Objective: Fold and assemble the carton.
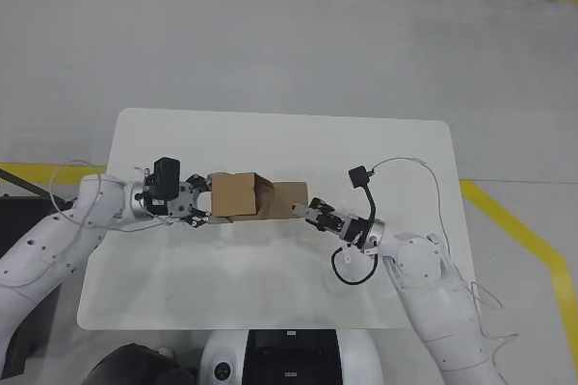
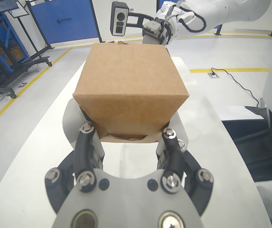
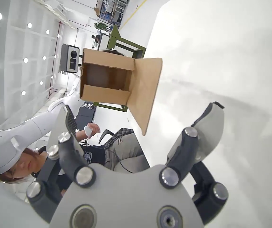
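The carton [image 1: 236, 194] is kept at mid-surface [image 1: 270, 279], pinched at its closed end by the left gripper [image 2: 124, 124], so its open end is offered to the right gripper [image 3: 140, 110], spread just beside the long flap [image 3: 145, 84], probably for folding.

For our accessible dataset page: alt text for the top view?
A brown carton is held at the centre of a white table, the left gripper clasping one end while the open right gripper sits by the outstretched flap at the other.
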{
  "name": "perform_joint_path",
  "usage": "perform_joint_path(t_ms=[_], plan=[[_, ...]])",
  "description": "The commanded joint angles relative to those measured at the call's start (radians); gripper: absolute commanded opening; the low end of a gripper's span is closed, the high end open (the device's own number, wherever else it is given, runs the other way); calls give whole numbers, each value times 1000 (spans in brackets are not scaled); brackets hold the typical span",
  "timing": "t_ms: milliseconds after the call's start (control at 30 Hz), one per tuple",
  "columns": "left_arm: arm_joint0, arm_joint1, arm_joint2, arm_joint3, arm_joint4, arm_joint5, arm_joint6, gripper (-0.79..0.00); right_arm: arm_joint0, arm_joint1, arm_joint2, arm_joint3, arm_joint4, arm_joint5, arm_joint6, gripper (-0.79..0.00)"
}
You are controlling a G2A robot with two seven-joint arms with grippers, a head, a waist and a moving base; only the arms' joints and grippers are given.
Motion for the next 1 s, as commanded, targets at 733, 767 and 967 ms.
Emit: perform_joint_path(t_ms=[733, 767, 967], plan=[[12, 31, 6, -43, -104, -36, -36, -785, 44, 20, 63, 206, 538, 138, 183, -366], [12, 32, 5, -46, -103, -35, -35, -785, 50, 21, 57, 210, 529, 161, 180, -400], [15, 42, -5, -71, -108, -33, -33, -785, 78, 20, 9, 234, 526, 186, 198, -557]])
